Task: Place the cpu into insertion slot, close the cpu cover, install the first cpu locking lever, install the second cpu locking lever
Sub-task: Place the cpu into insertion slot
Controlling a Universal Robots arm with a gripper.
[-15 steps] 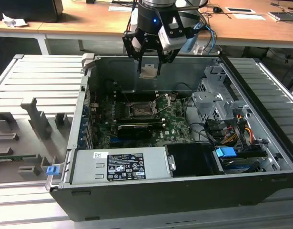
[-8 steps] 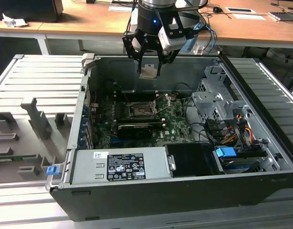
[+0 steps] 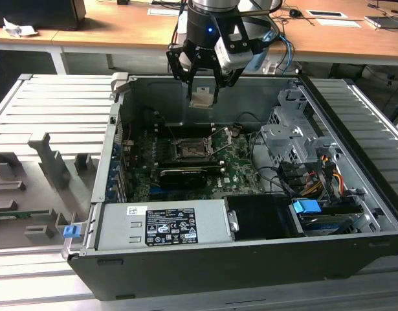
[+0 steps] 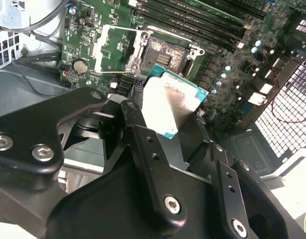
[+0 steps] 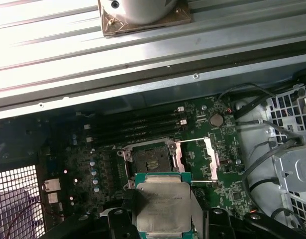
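My gripper (image 3: pixel 202 96) hangs above the open computer case, shut on the cpu (image 3: pixel 202 98), a flat square chip with a silvery top. In both wrist views the cpu (image 5: pixel 162 204) (image 4: pixel 170 102) sits between the black fingers (image 4: pixel 143 144). Below it on the green motherboard lies the insertion slot (image 3: pixel 193 150) (image 5: pixel 151 159) (image 4: pixel 162 52), a square black socket with its dark centre bare. The cpu cover (image 5: pixel 195 159) (image 4: pixel 115 50), a thin silver frame, is swung open and lies beside the slot.
A long black card (image 3: pixel 182 173) lies just in front of the slot and memory slots (image 5: pixel 133 127) behind it. A grey power supply (image 3: pixel 163 223) fills the case's front. Drive cages and cables (image 3: pixel 296 146) crowd the exterior view's right. A grey fixture tray (image 3: pixel 37 175) lies left.
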